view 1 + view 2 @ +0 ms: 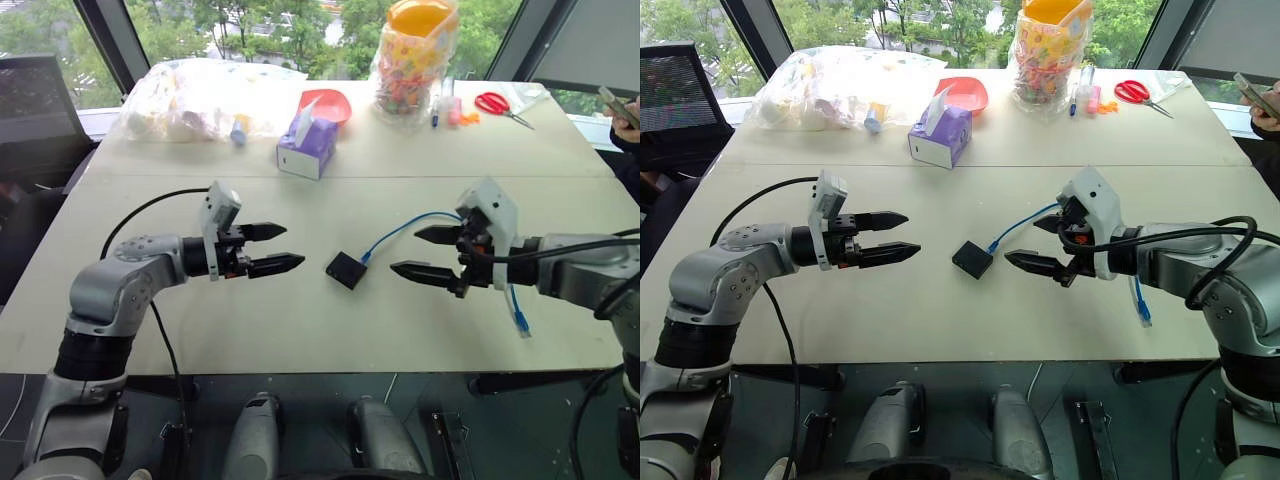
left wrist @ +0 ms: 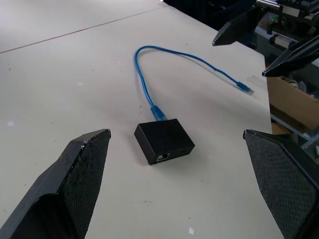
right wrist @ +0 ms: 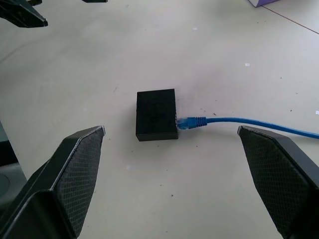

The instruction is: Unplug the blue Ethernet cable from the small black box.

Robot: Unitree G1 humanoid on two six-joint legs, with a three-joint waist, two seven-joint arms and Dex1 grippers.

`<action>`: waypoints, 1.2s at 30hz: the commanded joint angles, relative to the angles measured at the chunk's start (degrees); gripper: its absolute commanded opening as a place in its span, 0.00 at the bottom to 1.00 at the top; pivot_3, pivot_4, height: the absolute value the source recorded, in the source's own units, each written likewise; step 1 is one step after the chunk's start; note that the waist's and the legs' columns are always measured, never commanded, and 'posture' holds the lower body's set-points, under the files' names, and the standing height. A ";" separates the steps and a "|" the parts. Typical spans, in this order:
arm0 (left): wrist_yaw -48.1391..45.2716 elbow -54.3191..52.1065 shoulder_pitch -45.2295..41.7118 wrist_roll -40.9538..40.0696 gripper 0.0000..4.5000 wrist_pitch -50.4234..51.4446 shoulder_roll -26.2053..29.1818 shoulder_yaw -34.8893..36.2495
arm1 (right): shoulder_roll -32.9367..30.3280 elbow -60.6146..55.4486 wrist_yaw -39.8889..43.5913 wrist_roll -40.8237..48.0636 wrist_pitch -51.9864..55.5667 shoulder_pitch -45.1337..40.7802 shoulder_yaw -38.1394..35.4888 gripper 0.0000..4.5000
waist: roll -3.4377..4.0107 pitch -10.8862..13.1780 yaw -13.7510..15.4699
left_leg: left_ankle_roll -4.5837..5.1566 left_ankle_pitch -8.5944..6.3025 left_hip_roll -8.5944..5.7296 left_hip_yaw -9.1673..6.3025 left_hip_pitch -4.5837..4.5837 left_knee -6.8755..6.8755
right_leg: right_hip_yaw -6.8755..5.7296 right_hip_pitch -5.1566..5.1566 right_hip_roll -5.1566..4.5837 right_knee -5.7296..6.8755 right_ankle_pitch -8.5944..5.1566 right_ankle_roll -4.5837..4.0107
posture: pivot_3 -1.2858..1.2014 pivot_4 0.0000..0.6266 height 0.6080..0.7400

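small black box (image 1: 346,269) between both arms, cable (image 1: 400,230) running right

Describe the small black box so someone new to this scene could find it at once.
On the near half of the pale table, between the two open grippers, lies the small black box. The blue Ethernet cable is plugged into its side. It is the only matte black block there; the purple tissue box sits farther back.

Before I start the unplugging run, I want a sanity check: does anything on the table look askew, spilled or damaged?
Nothing stands out. The blue Ethernet cable is plugged into the small black box, which lies flat and looks intact. The cable's free end lies loose on the table. Nothing looks spilled.
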 commanded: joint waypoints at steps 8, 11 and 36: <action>0.24 -2.20 -0.64 -1.38 0.99 1.91 0.77 0.95 | -1.80 -1.11 1.46 -1.54 -2.10 -1.35 1.30 1.00 | 0.00 0.00 -0.01 | 0.00 0.00 0.00 0.00 0.00 -0.01 | 0.00 0.00 0.00 0.00 0.00 0.00 | 0.52 0.24 0.96; -0.10 -2.26 -0.70 -1.20 0.99 1.87 1.21 0.76 | -4.96 -1.33 4.55 -4.67 -5.14 -1.44 3.57 1.00 | 0.00 0.00 0.01 | 0.00 0.00 0.00 0.00 0.00 -0.01 | 0.00 0.00 0.00 -0.01 0.00 0.00 | 0.52 0.24 0.96; 6.48 -6.57 3.50 0.41 0.99 -1.88 -2.59 2.80 | 10.82 52.53 38.26 -53.79 -56.71 -34.66 43.81 1.00 | 0.04 0.03 -0.23 | 0.00 0.00 0.02 0.13 -0.03 -0.03 | 0.02 -0.08 0.03 -0.04 0.13 0.24 | 0.52 0.24 0.96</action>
